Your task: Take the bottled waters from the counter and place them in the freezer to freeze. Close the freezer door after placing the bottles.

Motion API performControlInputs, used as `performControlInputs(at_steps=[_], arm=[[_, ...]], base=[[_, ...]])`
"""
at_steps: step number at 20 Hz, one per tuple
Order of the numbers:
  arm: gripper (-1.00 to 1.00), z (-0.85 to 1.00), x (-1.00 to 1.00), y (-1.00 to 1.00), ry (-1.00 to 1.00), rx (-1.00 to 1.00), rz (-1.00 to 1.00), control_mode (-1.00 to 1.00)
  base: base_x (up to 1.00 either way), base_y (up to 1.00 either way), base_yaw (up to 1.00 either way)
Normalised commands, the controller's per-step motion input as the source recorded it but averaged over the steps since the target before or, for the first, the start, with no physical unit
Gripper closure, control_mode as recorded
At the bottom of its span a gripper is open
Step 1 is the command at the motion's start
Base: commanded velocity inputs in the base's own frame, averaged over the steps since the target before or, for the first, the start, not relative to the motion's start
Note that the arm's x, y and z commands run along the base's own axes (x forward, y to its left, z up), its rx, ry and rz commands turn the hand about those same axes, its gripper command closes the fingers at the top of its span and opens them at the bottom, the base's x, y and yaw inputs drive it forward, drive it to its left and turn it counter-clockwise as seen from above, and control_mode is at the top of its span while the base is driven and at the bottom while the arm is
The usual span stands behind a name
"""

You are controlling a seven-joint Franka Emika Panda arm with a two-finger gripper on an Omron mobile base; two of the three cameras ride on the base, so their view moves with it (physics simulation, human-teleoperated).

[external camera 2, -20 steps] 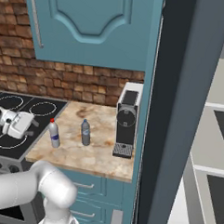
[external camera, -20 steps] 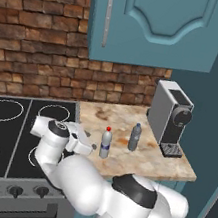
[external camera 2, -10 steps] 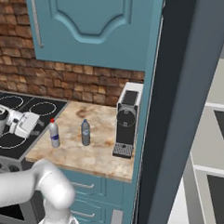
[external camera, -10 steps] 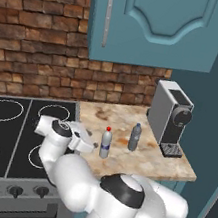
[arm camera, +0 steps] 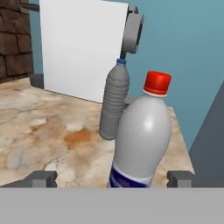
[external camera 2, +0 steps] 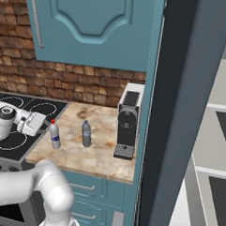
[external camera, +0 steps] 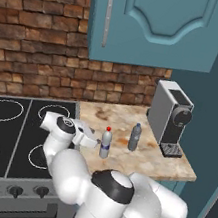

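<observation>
Two bottled waters stand on the marbled counter (external camera: 147, 161): a whitish one with a red cap (external camera: 106, 142) (external camera 2: 54, 135) (arm camera: 142, 140) and a grey-blue one (external camera: 135, 137) (external camera 2: 86, 133) (arm camera: 114, 103) behind it. My gripper (external camera: 94, 141) (external camera 2: 44, 126) (arm camera: 111, 179) is open, level with the red-capped bottle and just left of it. In the hand view that bottle stands close ahead between the lines of my fingertips (arm camera: 41, 179), nearer the right one, untouched. The freezer (external camera 2: 217, 139) is open at the right, showing pale shelves. A tall dark panel (external camera 2: 180, 113) beside it may be its wall or the freezer door.
A white and dark coffee machine (external camera: 170, 117) (external camera 2: 127, 120) stands on the counter's right end, behind the bottles. The black stove top (external camera: 10, 134) lies to the left, under my arm. A teal wall cupboard (external camera: 156, 23) hangs above the counter, against the brick wall.
My hand has moved right over the stove's edge toward the red-capped bottle, with jaws still open. The bottles have not moved.
</observation>
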Motion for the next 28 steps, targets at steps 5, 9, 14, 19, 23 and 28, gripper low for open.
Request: performControlInputs(at_steps=[5, 9, 14, 19, 23, 28], arm=[[-1.0, -0.1, -0.1, -0.03, 0.01, 0.0, -0.03, -1.0], [-1.0, -0.06, -0.19, -0.03, 0.0, 0.0, -0.06, -1.0], [-1.0, 0.0, -0.01, -0.35, 0.0, 0.0, -0.01, -1.0], [-1.0, 0.0, 0.0, -0.26, 0.0, 0.0, 0.0, -1.0], [-1.0, 0.0, 0.0, -0.08, 0.03, 0.0, 0.0, -1.0], [-1.0, 0.0, 0.0, -0.11, 0.01, 0.0, 0.0, -1.0]], base=[[0.0, 0.0, 0.0], [0.0, 0.0, 0.0], [0.0, 0.0, 0.0], [0.0, 0.0, 0.0], [0.0, 0.0, 0.0], [0.0, 0.0, 0.0]])
